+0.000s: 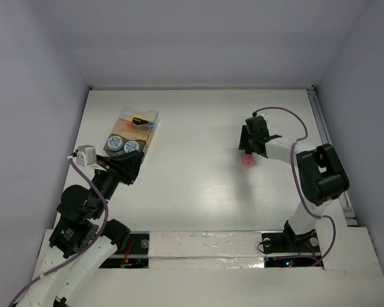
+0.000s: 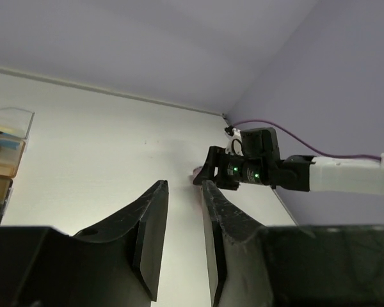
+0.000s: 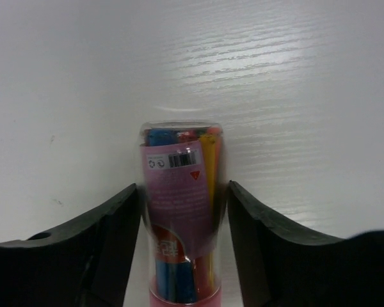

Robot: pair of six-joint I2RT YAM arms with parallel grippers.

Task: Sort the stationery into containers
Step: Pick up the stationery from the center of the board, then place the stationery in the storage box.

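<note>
Bracketing the long pink translucent plastic tube on the white bench, my right claw hugs both sides, but I cannot tell if it's squeezing. I'd clamp firmly mid-body, lift level, then cross to the cluster of small rectangular boxes. My left claw sits narrow, holding nothing.

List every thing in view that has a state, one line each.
pink tube, gripped between the right gripper's fingers
right gripper, shut on the pink tube
left gripper, slightly open, empty
two tubs, upright, side by side
markers, lying inside the clear box
</note>
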